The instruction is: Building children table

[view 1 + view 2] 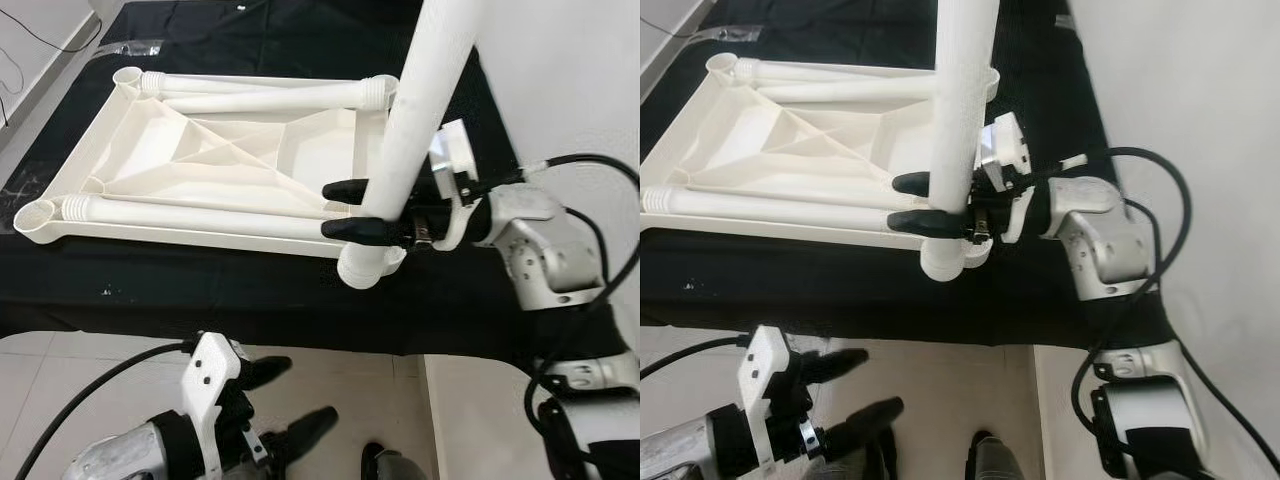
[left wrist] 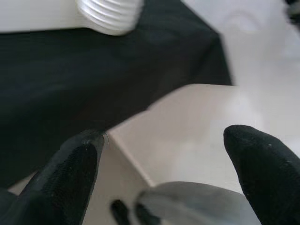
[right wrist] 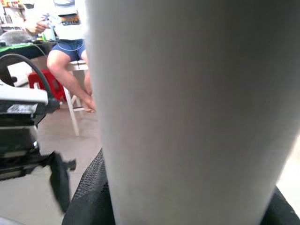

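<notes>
The white plastic table top (image 1: pixel 250 150) lies upside down on a black cloth (image 1: pixel 200 290). Three white legs lie on it, two along the far side (image 1: pixel 270 97) and one along the near side (image 1: pixel 190 213). A fourth white leg (image 1: pixel 420 110) stands upright with its lower end at the near right corner socket (image 1: pixel 365 268). My right gripper (image 1: pixel 330 208) is shut on this upright leg just above the socket, and the leg (image 3: pixel 187 112) looms close in the right wrist view. My left gripper (image 1: pixel 305 392) hangs open and holds nothing, high over the floor in front of the cloth's edge.
A white wall (image 1: pixel 570 70) rises close on the right, beside my right arm and its black cables (image 1: pixel 600 230). Pale floor tiles (image 1: pixel 100 360) lie in front of the cloth. A person (image 3: pixel 70 51) sits on a stool in the background, next to a red stool (image 3: pixel 44 84).
</notes>
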